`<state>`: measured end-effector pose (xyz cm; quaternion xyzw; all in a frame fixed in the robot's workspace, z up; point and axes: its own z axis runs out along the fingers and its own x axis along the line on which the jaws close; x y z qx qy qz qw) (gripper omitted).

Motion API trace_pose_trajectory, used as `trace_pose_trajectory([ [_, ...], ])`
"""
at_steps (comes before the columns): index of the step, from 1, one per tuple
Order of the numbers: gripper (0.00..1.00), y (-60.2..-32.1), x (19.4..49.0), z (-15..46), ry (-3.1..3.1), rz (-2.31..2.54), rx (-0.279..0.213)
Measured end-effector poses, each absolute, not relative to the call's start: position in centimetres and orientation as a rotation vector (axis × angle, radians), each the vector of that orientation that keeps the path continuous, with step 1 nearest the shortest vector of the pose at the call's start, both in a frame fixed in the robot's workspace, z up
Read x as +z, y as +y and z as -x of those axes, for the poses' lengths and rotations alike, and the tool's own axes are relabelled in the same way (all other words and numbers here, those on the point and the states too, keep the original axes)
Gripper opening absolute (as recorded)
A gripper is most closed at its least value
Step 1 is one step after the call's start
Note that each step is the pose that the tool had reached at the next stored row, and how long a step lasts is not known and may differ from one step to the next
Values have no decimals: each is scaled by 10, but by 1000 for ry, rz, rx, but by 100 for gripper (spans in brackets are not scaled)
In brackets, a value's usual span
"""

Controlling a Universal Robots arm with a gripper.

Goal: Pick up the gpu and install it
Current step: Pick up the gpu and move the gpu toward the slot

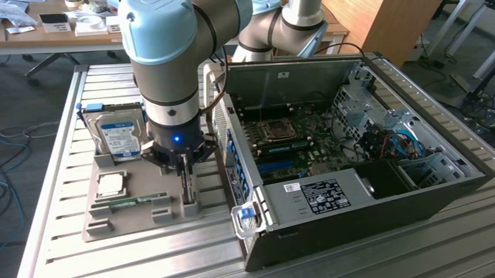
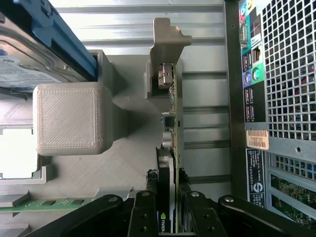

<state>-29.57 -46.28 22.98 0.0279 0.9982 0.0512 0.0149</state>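
Green gpu [image 2: 168, 148], upright in its tray [image 2: 126, 165], is gripped by the pincer [image 2: 167, 200]: pick-up is judged begun, a straight lift required.

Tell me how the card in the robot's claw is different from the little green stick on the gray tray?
The graphics card stands on its edge, gripped by the gripper; the memory stick lies low, untouched. The card has a dark face and a metal end; the stick is green and narrower. Both sit in the gray tray.
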Motion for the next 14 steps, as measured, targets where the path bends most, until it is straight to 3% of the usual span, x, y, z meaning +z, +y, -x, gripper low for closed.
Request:
trace_pose_trajectory([
  [14,27,-463,232,295,3109,-46,160],
])
